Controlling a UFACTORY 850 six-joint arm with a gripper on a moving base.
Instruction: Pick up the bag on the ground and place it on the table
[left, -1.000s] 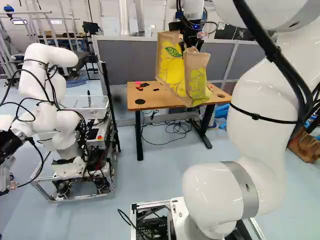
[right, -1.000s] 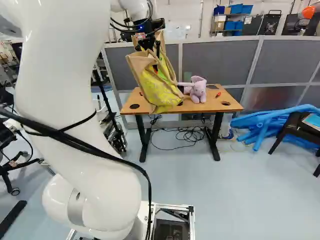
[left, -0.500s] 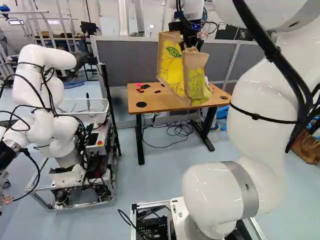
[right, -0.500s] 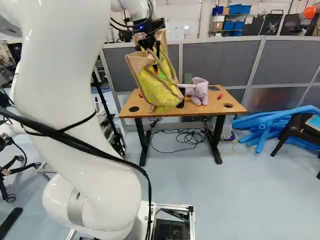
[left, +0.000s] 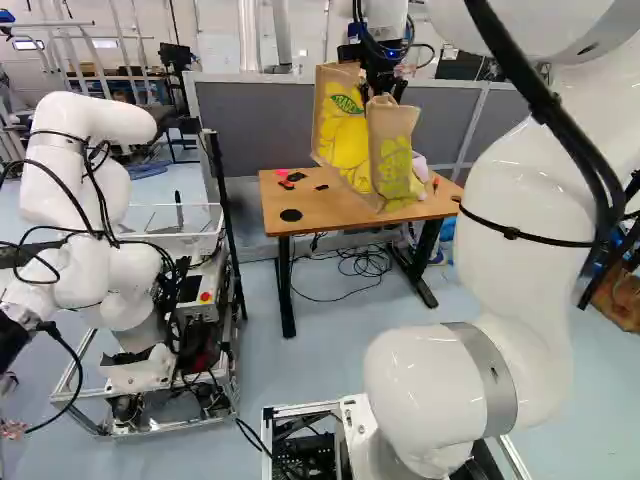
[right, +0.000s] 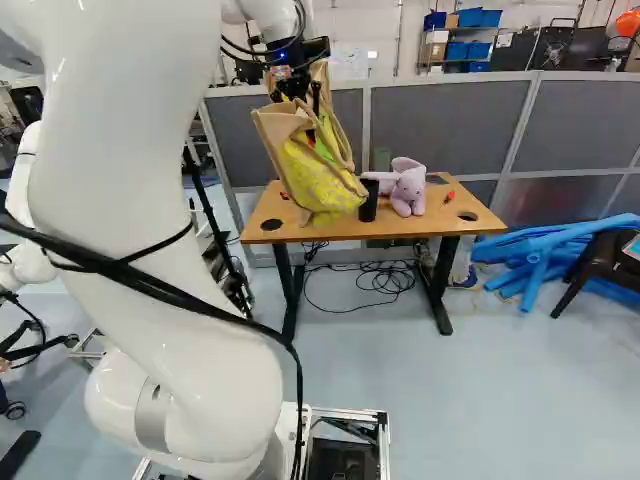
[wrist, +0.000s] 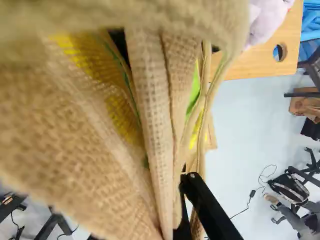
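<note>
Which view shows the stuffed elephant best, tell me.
The right base view: the stuffed elephant sits on the table with head and body in plain sight. In the left base view the bag hides all but a small pink patch. The wrist view catches only part of it, past the bag.

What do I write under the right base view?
Robot arm holding up a yellow bag, soft purple toy on the table.

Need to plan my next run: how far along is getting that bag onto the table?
The pickup looks done: the bag hangs clear of the floor from the closed fingers. In hand is the carry to the table; whether the bag is over the top or just short of it, I can't tell. Left, most likely: lower it onto the tabletop, then release.
</note>
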